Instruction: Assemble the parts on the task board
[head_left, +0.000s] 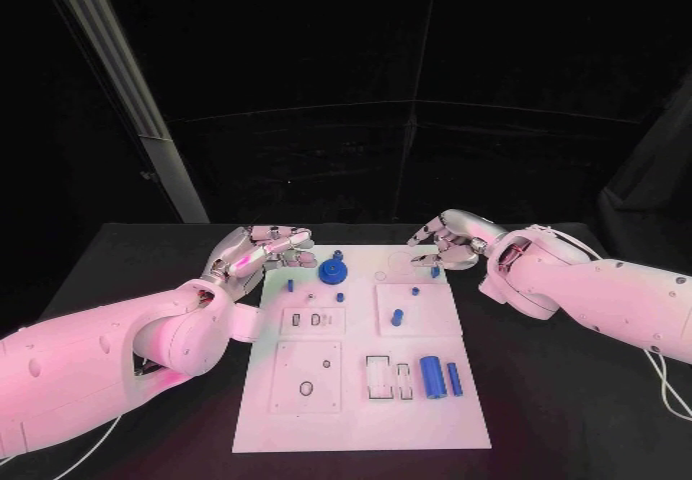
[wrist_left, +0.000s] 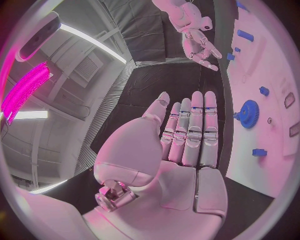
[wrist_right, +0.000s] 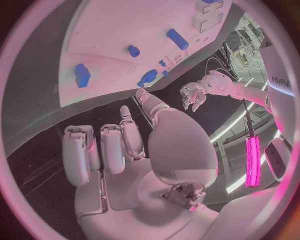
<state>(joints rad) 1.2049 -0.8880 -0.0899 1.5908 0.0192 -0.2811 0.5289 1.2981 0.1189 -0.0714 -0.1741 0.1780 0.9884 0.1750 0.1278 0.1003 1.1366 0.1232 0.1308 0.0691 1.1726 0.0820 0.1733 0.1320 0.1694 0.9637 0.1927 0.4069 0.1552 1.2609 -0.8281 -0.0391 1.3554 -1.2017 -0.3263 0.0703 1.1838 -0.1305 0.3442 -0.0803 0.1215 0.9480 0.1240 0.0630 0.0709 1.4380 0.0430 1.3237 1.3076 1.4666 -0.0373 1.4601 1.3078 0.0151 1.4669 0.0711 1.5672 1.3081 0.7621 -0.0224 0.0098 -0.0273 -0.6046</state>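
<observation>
The white task board lies in the middle of the black table. A blue gear sits near its far edge, also seen as the gear and the gear. Small blue pegs are scattered over the board, and a thick blue cylinder lies beside a thin blue rod at the near right. My left hand hovers at the far left corner, left of the gear, fingers straight and empty. My right hand hangs over the far right corner, fingers loosely bent, holding nothing.
The board has several recessed slots, among them a rectangular frame and an oval hole. Black table surrounds the board on both sides. A grey pole rises behind the table at the left.
</observation>
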